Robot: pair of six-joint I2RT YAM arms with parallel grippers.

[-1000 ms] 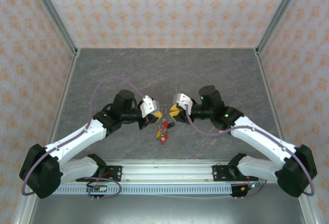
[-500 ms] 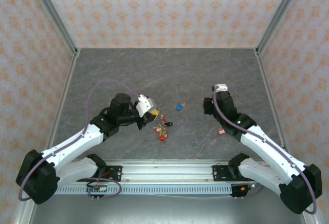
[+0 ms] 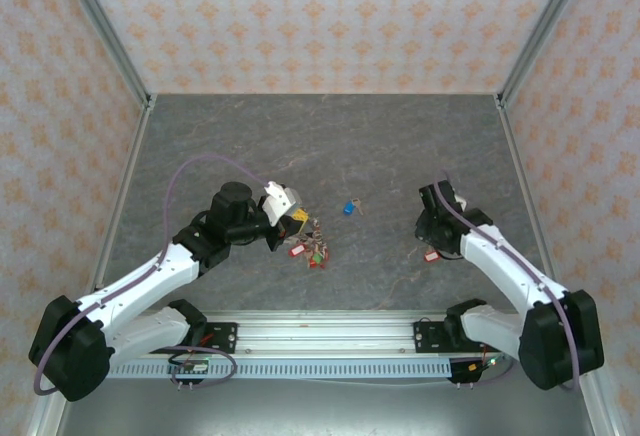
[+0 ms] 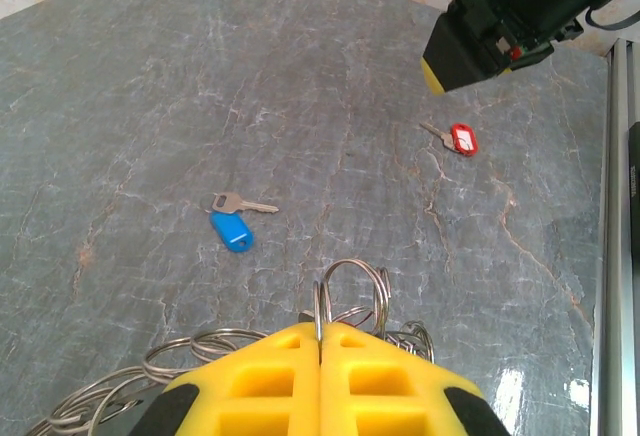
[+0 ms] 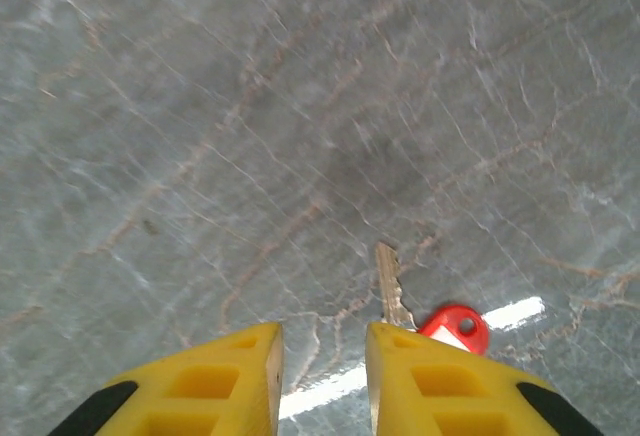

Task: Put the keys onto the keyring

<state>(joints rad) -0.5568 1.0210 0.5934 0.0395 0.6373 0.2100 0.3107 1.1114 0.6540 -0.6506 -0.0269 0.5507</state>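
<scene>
The left gripper (image 4: 320, 331) was clamped shut on a thin wire loop of the keyring (image 4: 350, 262). The loop stood up between its yellow fingers (image 4: 265, 376), and more loops were bunched low to their left. From overhead, the bunch hung above the grey table (image 3: 330, 146) from that gripper, with red tags among it. Farther out, a blue-tagged key (image 4: 232, 233) lay alone on the stone-patterned surface. Beyond it, well apart, lay a red-tagged key (image 5: 455, 328). The right gripper (image 5: 322, 341) hung just above that key, its jaws slightly parted and holding nothing.
</scene>
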